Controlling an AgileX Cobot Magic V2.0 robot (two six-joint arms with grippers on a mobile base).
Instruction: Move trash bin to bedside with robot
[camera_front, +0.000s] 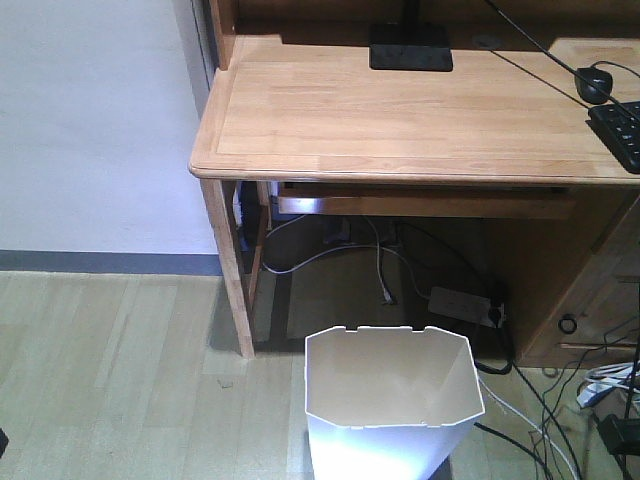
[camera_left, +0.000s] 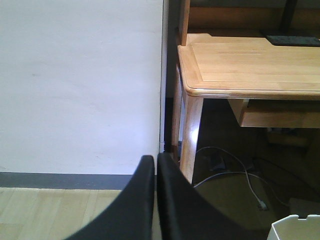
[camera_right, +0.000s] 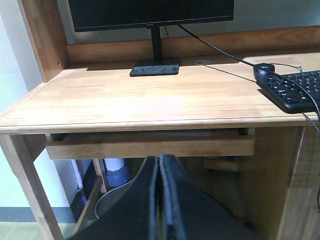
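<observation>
The white trash bin (camera_front: 390, 400) stands on the wooden floor in front of the desk, open top with a notched polygonal rim, empty inside. Its rim corner also shows at the bottom right of the left wrist view (camera_left: 299, 226). My left gripper (camera_left: 156, 161) is shut and empty, pointing at the wall beside the desk leg, left of the bin. My right gripper (camera_right: 159, 159) is shut and empty, pointing under the desk's tray. Neither gripper shows in the front view. The bed is out of view.
A wooden desk (camera_front: 400, 110) with a pull-out tray (camera_front: 420, 203) stands behind the bin; its front left leg (camera_front: 230, 270) is close by. A monitor base (camera_front: 410, 45), mouse (camera_front: 594, 82) and keyboard (camera_front: 620, 130) lie on it. Cables and a power strip (camera_front: 462, 303) lie under and right of the desk.
</observation>
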